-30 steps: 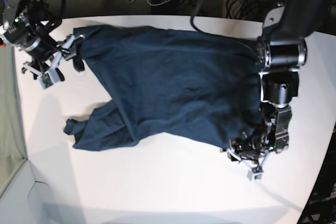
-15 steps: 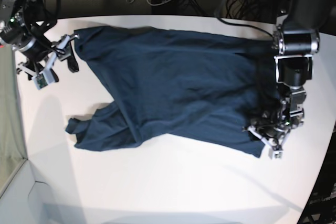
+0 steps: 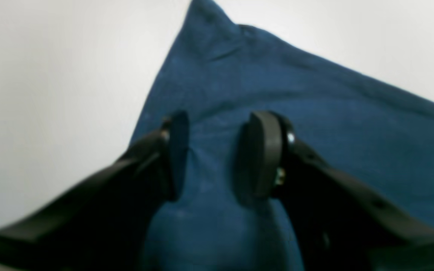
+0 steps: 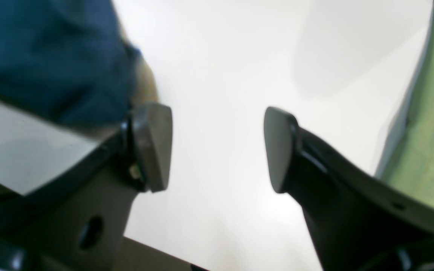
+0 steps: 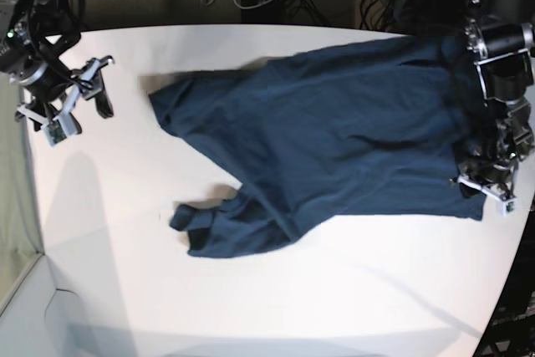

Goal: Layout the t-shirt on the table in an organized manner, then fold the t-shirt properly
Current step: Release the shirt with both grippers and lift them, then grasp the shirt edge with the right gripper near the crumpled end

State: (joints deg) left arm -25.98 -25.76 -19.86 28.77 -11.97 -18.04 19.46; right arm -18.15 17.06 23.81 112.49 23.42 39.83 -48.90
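Pressed near a corner of the navy t-shirt (image 5: pixel 334 140) with the left fingers parted, probably to drag it flat. Sprawled across the white counter (image 5: pixel 251 290), one sleeve bunched. Held the right hand (image 4: pixel 217 146) wide open and empty, clear of the cloth.

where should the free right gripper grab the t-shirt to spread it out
Grip the bunched sleeve with the right gripper, coming from the bare table side. That part of the t-shirt lies crumpled and raised, giving the fingers a fold to pinch.
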